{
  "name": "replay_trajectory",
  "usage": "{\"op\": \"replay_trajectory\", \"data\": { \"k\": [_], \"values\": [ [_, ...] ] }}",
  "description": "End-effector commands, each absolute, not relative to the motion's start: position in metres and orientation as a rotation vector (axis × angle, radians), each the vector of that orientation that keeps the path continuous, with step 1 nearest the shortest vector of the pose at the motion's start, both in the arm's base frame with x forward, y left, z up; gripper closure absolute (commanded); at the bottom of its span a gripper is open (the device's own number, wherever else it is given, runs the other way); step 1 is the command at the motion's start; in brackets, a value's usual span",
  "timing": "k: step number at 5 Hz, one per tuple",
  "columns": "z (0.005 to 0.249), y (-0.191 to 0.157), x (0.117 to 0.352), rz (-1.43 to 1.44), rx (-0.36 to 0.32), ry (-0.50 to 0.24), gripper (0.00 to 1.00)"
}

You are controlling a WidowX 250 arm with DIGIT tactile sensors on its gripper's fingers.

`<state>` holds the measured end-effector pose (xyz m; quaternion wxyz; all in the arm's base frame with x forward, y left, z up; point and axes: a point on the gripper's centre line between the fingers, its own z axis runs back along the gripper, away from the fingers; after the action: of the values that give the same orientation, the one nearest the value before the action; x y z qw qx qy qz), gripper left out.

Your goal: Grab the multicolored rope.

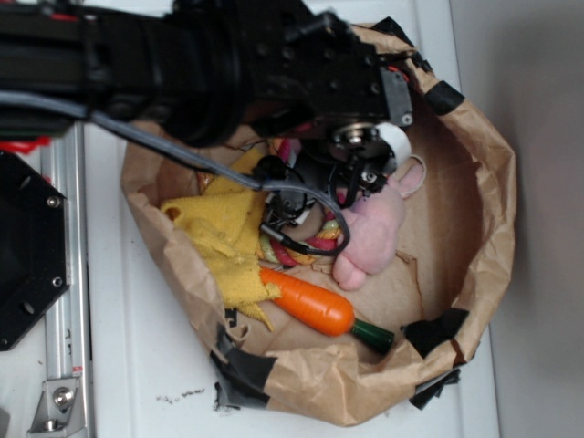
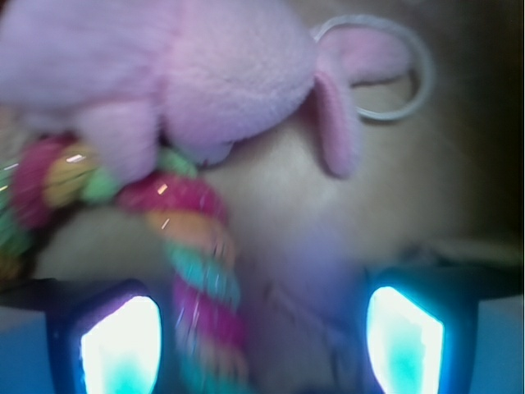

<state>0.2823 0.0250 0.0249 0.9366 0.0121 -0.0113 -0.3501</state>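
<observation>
Gripper (image 2: 261,336) spread wide, rope (image 2: 201,275) running between the fingers, nearer the left one; bunny (image 2: 189,74) just beyond.

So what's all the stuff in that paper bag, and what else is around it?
multicolored rope: one, red, yellow and green, in the bag beside the bunny, between the open fingers
plush bunny: one, pink, in the bag's middle, touching the rope
ring: one, silvery, by the bunny's ear
cloth: one, yellow, crumpled on the bag's left side
carrot: one, orange with green tip, lying near the bag's front wall
paper bag: one, brown, rolled down, black tape patches
table: one, white
gripper: one, black, open, low inside the bag
</observation>
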Motion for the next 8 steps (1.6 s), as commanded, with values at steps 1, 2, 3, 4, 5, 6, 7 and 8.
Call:
{"op": "replay_trajectory", "data": {
  "k": [1,2,3,4,5,6,7,8],
  "values": [
    [0.010,-0.016,0.276,-0.877,-0.020,-0.080,0.00],
    [0.001,-0.024,0.266,-0.866,0.008,-0.060,1.00],
    [0.002,-0.017,0.267,-0.829,0.045,-0.054,1.00],
    [0.016,-0.005,0.279,-0.755,0.083,-0.066,1.00],
    [0.066,-0.006,0.297,-0.650,0.125,-0.141,1.00],
    [0.118,-0.012,0.299,-0.601,0.135,-0.246,1.00],
    [0.170,-0.015,0.292,-0.582,0.139,-0.323,1.00],
    [0.201,-0.021,0.291,-0.574,0.092,-0.338,1.00]
  ]
}}
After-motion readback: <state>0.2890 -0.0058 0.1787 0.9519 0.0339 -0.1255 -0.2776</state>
